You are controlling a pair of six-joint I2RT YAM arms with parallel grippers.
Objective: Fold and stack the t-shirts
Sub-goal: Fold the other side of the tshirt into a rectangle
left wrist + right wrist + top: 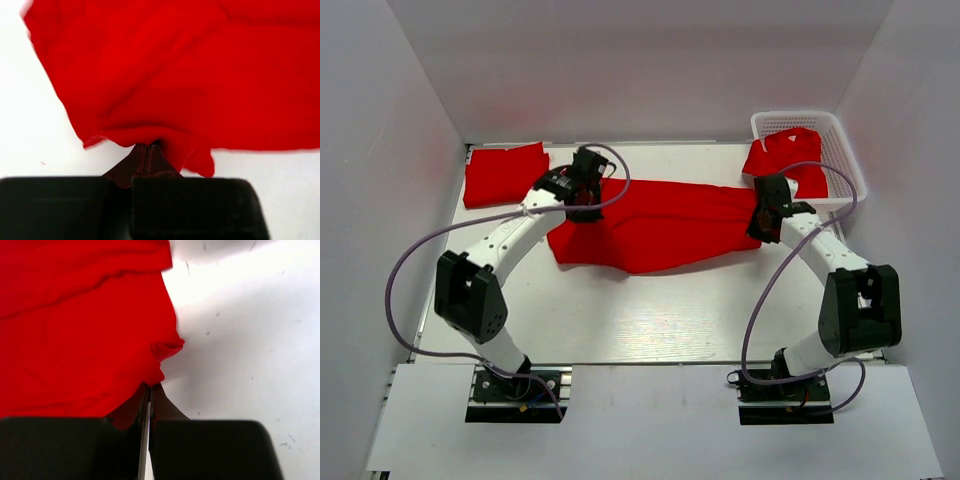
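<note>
A red t-shirt [655, 225] lies stretched across the middle of the table between my two grippers. My left gripper [584, 208] is shut on its left edge; the left wrist view shows the fingers [142, 157] pinching the cloth [190, 75]. My right gripper [762, 222] is shut on its right edge; the right wrist view shows the fingers [161, 400] closed on the fabric [80, 325]. A folded red t-shirt [504, 173] lies at the back left. Another red t-shirt [790, 152] hangs out of the white basket [847, 165].
The white mesh basket stands at the back right corner against the wall. White walls close the table on the left, back and right. Purple cables loop beside each arm. The white table top [650, 315] shows in front of the shirt.
</note>
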